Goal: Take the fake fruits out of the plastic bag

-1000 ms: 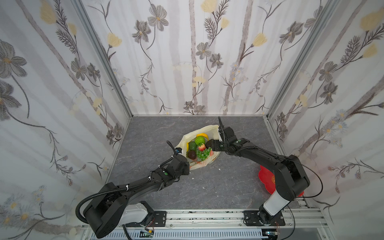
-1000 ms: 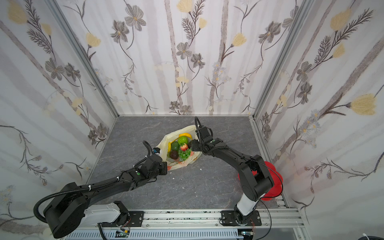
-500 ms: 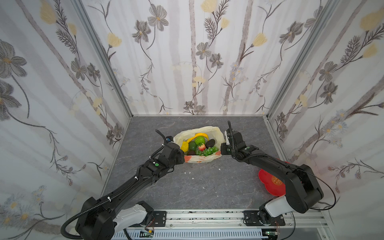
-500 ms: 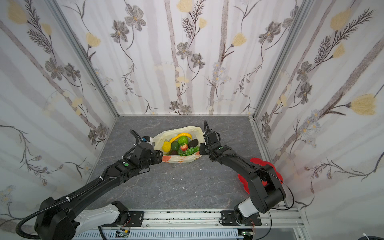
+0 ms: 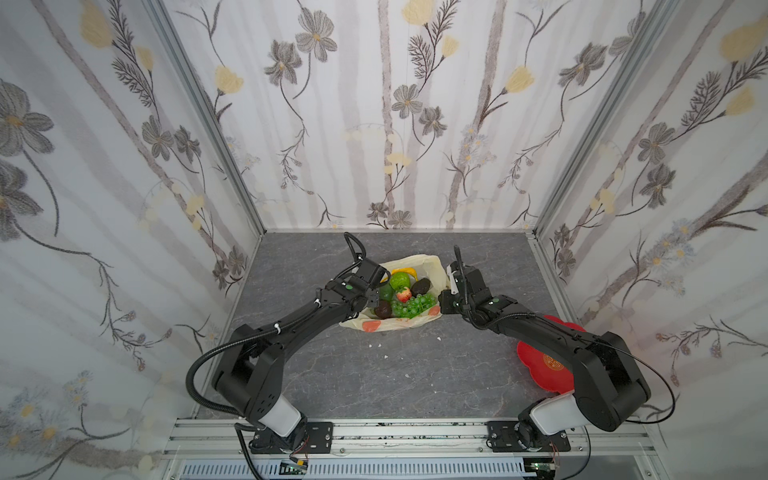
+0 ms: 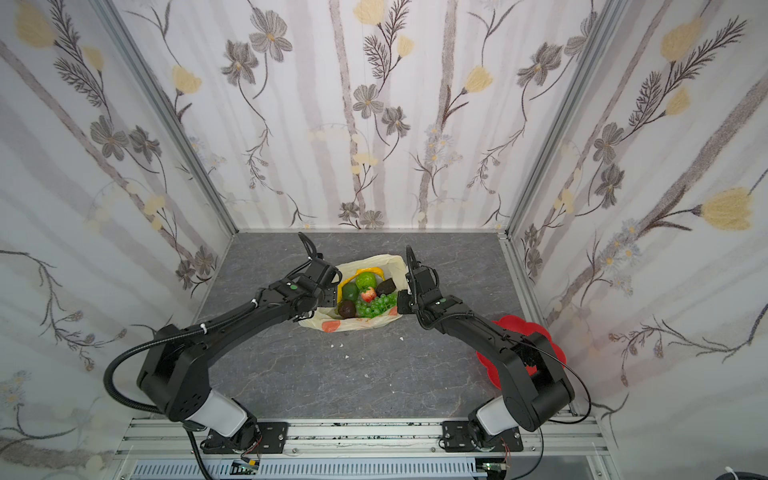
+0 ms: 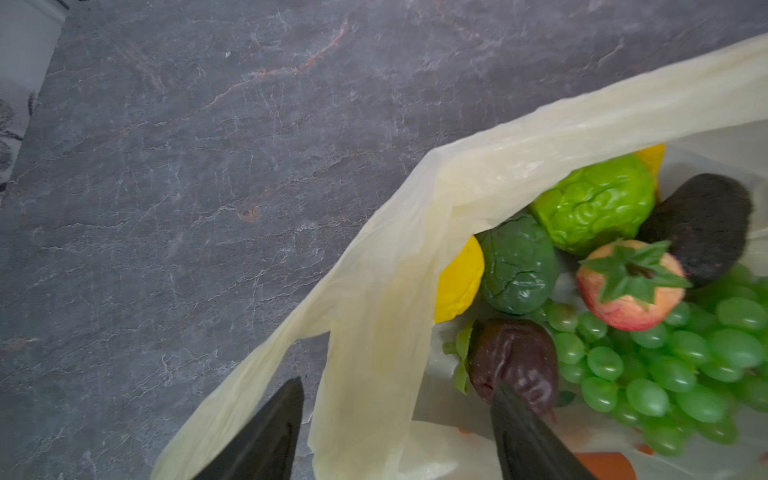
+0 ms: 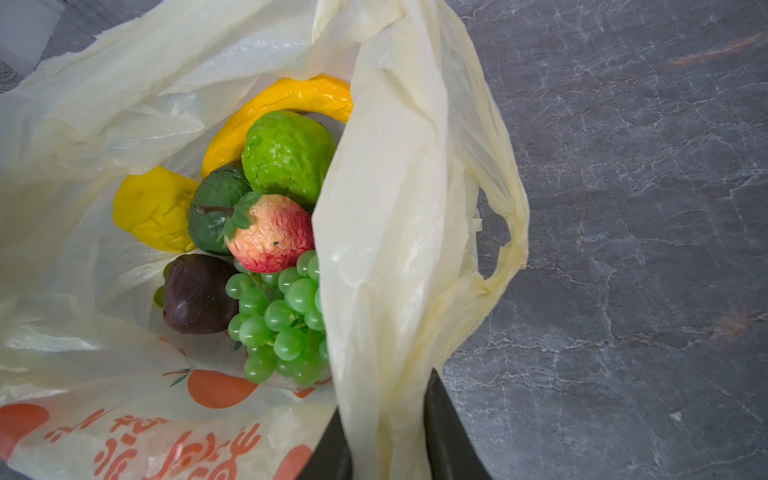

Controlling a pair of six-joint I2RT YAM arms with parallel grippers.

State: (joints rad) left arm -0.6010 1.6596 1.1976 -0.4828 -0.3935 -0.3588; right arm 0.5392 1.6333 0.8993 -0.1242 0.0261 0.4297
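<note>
Right jaws, narrow, pinch the plastic bag (image 8: 386,249) rim; left jaws, wide, should pinch the bag's opposite side wall.

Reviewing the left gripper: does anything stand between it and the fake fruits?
Partly. A side wall of the plastic bag runs between the open jaws of the left gripper: one finger is outside, one inside next to the blackish-brown fruit. The right gripper pinches the opposite wall; the bag's mouth gapes open.
</note>
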